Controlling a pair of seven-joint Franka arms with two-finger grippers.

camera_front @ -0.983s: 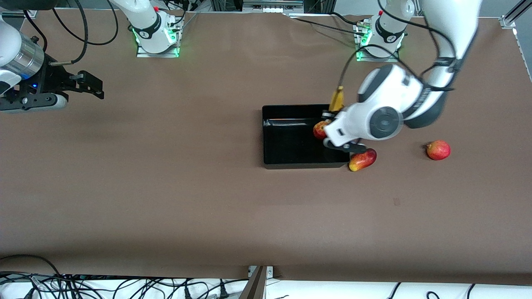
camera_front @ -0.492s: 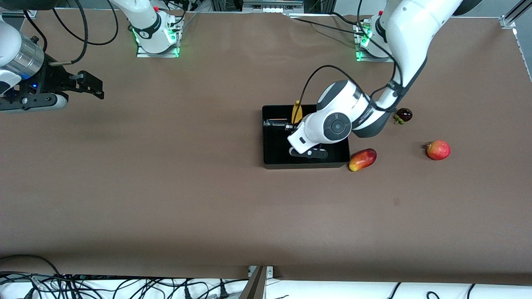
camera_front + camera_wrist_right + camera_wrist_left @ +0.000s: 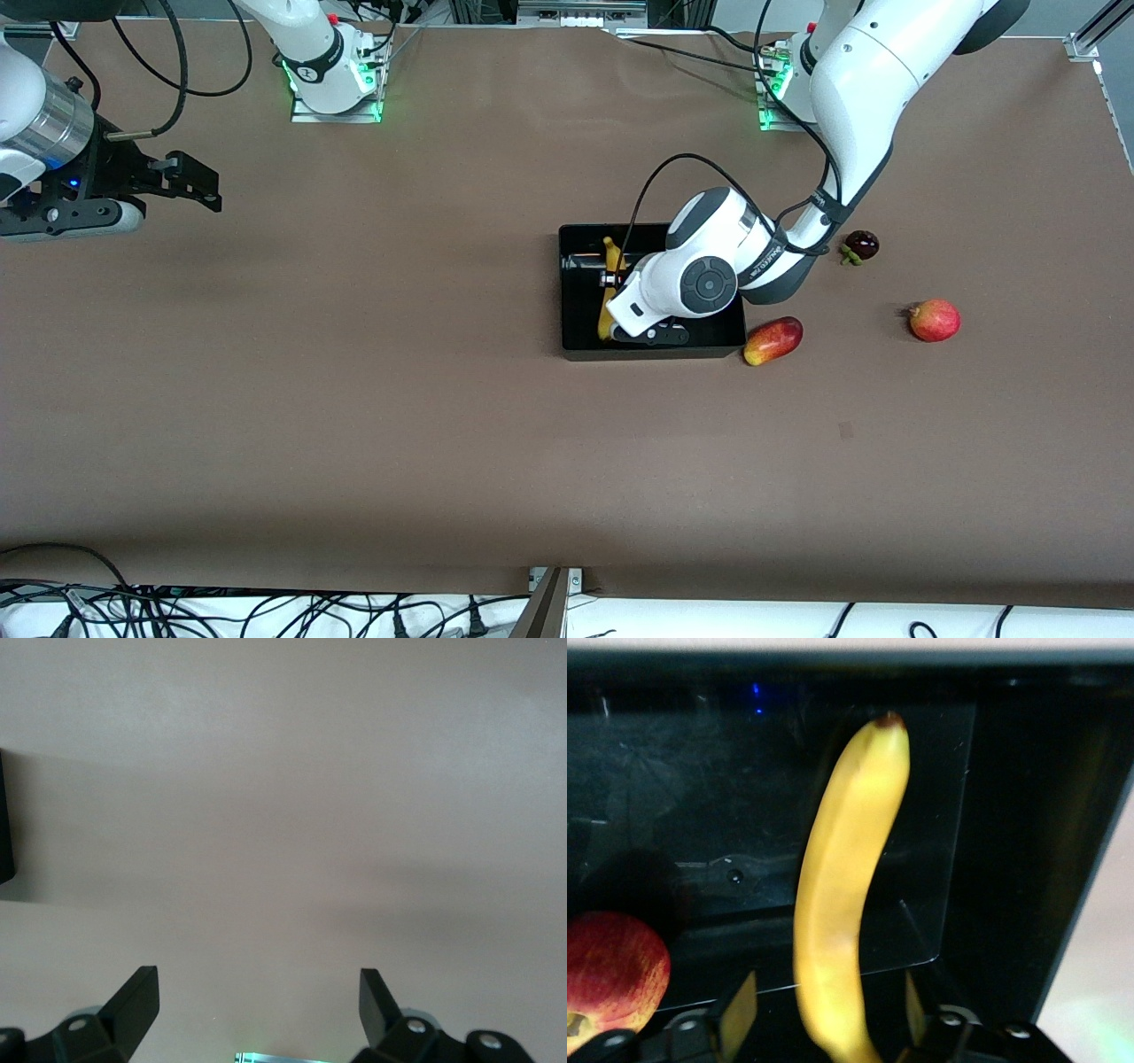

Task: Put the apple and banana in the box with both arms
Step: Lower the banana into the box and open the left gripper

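Surface: brown table (image 3: pixel 354 399), black box (image 3: pixel 580 341) near the left arm's end.
Left gripper (image 3: pixel 824 1014): over the box, fingers (image 3: pixel 738 1014) spread either side of the banana (image 3: pixel 846 886); contact not visible.
Banana: lies in the box; judged light, soft-skinned, smooth; hold mid-length, gently.
Apple (image 3: pixel 607 970): in the box, cut off by the frame edge, hidden under the arm in the front view.
Right gripper (image 3: pixel 257 1010): waits, fingers spread, over bare table.
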